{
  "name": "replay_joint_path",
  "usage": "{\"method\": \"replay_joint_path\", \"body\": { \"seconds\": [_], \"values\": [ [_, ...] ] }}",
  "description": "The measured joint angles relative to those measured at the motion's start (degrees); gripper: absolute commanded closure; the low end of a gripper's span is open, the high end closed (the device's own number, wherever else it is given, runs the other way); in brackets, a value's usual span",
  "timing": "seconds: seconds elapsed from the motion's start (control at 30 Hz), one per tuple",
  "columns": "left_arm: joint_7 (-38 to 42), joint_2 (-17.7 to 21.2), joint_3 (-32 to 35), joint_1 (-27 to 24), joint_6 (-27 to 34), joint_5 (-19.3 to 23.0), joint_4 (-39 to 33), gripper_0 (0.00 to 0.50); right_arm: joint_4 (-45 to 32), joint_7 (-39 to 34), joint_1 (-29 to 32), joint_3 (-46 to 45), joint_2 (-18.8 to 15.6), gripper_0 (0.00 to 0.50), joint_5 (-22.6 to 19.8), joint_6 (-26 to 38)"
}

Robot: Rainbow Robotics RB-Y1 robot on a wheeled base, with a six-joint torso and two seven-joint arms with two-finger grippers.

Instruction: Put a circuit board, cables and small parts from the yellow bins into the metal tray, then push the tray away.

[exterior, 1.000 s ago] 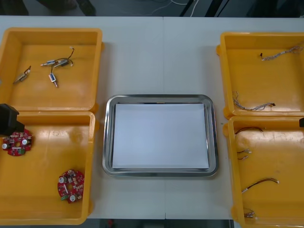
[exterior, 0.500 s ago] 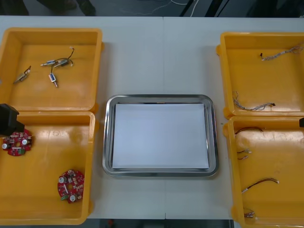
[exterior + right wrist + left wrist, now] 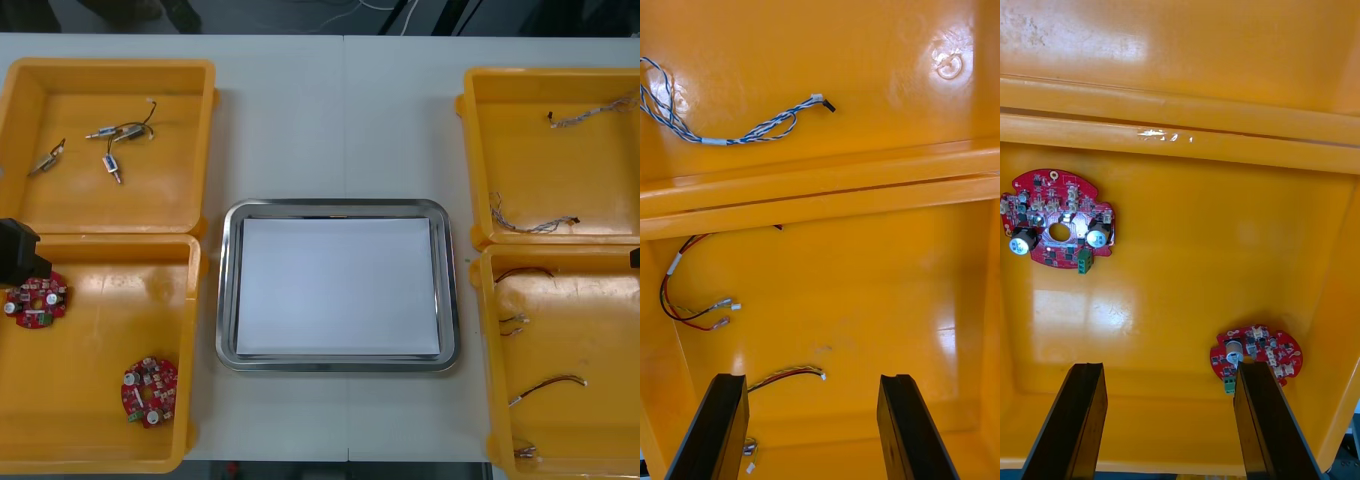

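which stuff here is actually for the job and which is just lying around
For the job:
metal tray, white inside
two red circuit boards in the left near yellow bin
small metal parts, left far bin
cables, both right bins
left hand open over the boards; right hand open over the cables

Just there:
table

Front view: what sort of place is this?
Likely an electronics kitting bench: yellow bins holding boards, cables and small metal parts flank a metal tray. Left gripper and right gripper hang open over bins.

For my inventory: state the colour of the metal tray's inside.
The metal tray is white inside, rim shiny; best in the front view.
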Motion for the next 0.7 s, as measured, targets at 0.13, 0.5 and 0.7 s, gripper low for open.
{"method": "replay_joint_path", "body": {
  "seconds": [0.13,0.5,0.7],
  "values": [
    [0.0,0.0,0.0,0.0,0.0,0.0,0.0,0.0,0.0,0.0,0.0,0.0,0.0,0.0,0.0,0.0],
    [0.0,-0.01,-0.03,0.65,0.0,0.0,0.0,0.0,0.0,0.0,0.0,0.0,0.0,0.0,0.0,0.0],
    [0.0,0.0,-0.03,0.87,0.0,0.16,-0.03,0.0,0.0,0.0,0.0,0.0,0.0,0.0,0.0,0.0]
  ]
}}
